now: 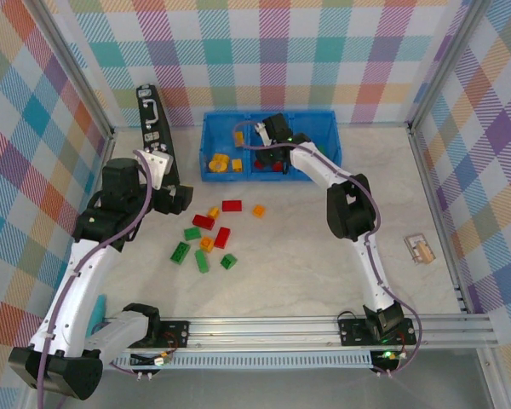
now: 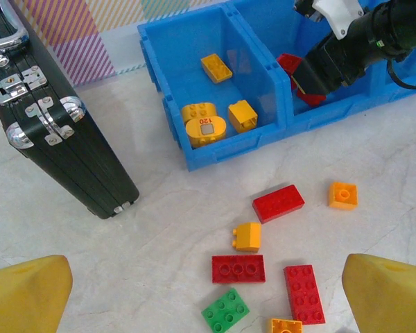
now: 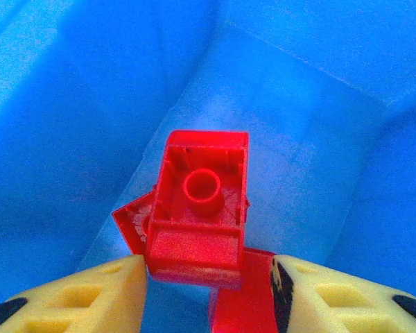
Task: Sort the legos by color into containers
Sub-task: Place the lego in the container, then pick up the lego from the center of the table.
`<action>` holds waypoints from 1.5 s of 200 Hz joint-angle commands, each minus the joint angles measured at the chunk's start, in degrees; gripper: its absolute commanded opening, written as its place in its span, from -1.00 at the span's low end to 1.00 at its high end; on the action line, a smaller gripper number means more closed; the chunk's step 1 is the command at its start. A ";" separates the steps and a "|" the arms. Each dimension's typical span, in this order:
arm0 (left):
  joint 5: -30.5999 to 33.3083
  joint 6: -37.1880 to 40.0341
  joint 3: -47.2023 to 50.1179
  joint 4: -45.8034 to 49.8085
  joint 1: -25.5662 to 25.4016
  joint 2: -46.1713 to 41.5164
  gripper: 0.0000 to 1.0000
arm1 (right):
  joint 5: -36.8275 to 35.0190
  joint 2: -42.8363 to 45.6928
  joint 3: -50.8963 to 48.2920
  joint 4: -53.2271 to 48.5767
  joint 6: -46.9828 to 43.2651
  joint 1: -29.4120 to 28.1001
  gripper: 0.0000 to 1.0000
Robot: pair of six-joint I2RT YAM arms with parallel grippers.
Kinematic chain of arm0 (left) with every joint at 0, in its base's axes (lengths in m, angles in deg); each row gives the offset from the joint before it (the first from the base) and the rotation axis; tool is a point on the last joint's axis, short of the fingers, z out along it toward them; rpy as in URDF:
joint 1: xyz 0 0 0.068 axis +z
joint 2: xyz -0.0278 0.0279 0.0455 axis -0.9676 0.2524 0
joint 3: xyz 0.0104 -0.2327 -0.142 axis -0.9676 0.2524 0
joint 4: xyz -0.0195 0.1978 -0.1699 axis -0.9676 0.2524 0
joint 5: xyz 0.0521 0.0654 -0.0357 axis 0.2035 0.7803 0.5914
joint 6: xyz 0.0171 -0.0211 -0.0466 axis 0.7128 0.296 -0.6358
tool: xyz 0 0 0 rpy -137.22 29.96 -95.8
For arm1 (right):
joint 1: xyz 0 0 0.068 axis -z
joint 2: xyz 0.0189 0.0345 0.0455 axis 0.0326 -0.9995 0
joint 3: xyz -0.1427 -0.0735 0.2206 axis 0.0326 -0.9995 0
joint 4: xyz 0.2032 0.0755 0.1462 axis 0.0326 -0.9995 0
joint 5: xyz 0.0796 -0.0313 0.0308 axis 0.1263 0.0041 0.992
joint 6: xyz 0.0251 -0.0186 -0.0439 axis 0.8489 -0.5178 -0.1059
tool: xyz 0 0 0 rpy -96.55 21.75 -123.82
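The right gripper (image 3: 208, 284) holds its jaws partly spread around a small red plastic brick (image 3: 200, 208), which is tilted between them inside the blue plastic bin (image 3: 312, 97). The brick seems to lean on one jaw. If it clings there, lifting away could drag it back out. The left gripper (image 2: 208, 295), jaws spread wide, hovers over loose bricks (image 2: 238, 268).

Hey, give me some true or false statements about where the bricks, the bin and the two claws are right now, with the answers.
1. The blue bin's compartment nearest the black case holds yellow bricks. True.
2. The black case lies inside the bin. False: it lies on the table beside the bin.
3. The right claw is down in a compartment with red bricks. True.
4. Every green brick is already in the bin. False: green bricks lie loose on the table.
5. The left claw is shut on a red brick. False: it is open and holds nothing.
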 commanded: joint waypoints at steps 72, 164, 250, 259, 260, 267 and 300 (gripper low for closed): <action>-1.38 0.62 -0.07 -0.44 0.90 -2.94 1.00 | 3.38 12.60 -6.41 -0.83 4.13 -0.91 0.11; -2.64 0.45 0.30 -0.39 0.86 -4.17 1.00 | 8.66 25.57 -27.87 -0.64 26.53 -5.80 0.33; -3.84 0.18 1.30 -1.01 0.90 -5.40 1.00 | 20.31 24.74 -42.41 9.30 41.20 -6.23 0.54; -3.76 0.18 1.21 -0.87 0.90 -5.36 1.00 | 21.42 24.19 -42.23 9.93 41.86 -6.25 0.55; -3.77 0.18 1.21 -0.85 0.90 -5.34 1.00 | 21.55 24.12 -42.20 10.01 41.93 -6.25 0.55; -3.77 0.21 1.21 -0.83 0.90 -5.48 1.00 | 22.13 23.62 -42.05 10.32 42.33 -6.24 0.56; -3.77 0.11 1.56 -1.07 0.90 -6.23 1.00 | 21.92 20.85 -41.36 10.27 43.51 -6.59 0.55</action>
